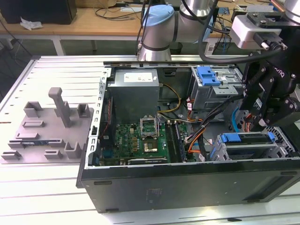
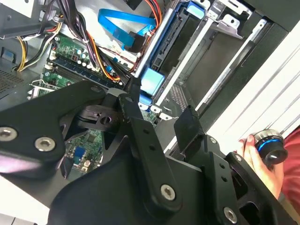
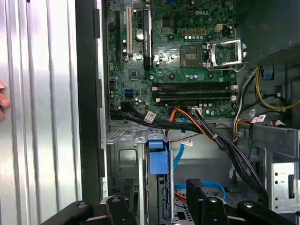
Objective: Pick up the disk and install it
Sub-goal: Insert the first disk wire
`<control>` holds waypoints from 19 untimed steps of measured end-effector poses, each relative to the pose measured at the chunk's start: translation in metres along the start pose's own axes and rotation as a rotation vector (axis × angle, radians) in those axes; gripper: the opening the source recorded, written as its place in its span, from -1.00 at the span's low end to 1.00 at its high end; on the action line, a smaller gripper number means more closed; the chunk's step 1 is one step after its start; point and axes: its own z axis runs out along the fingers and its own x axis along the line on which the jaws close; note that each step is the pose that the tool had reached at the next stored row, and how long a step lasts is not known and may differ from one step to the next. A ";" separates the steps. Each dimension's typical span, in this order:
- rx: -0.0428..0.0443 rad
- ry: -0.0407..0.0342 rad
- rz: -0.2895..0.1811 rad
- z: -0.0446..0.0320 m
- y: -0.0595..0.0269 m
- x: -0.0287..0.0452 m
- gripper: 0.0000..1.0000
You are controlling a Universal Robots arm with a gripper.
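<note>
The disk [image 1: 246, 138] stands on edge in the drive cage at the case's corner on the exterior view's right, with its blue carrier edge showing. In the first wrist view its blue handle [image 3: 157, 161] sits in a metal slot of the cage. In the second wrist view the blue tab [image 2: 152, 79] lies just beyond the fingertips. My gripper [image 1: 257, 125] hangs right above it. Its black fingers [image 3: 201, 199] stand apart on either side of the disk's edge without pressing it, so my gripper [image 3: 157, 206] [image 2: 161, 115] is open.
The open computer case [image 1: 187, 180] holds a motherboard [image 3: 187, 61], bundled cables [image 3: 220, 140] and a second cage with a blue carrier [image 1: 208, 75]. A grey slotted fixture [image 1: 47, 131] lies on the exterior view's left. A person's hand [image 2: 253, 157] holds a knob [image 2: 271, 145] beside the case.
</note>
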 end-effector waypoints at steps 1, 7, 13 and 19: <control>0.0000 0.0001 0.000 0.0001 0.0000 0.0000 0.13; 0.0000 0.0001 0.000 0.0002 0.0000 0.0000 0.13; 0.0000 -0.0003 0.000 0.0006 0.0001 -0.0028 0.13; -0.0012 0.0394 0.000 0.0005 0.0004 -0.0218 0.13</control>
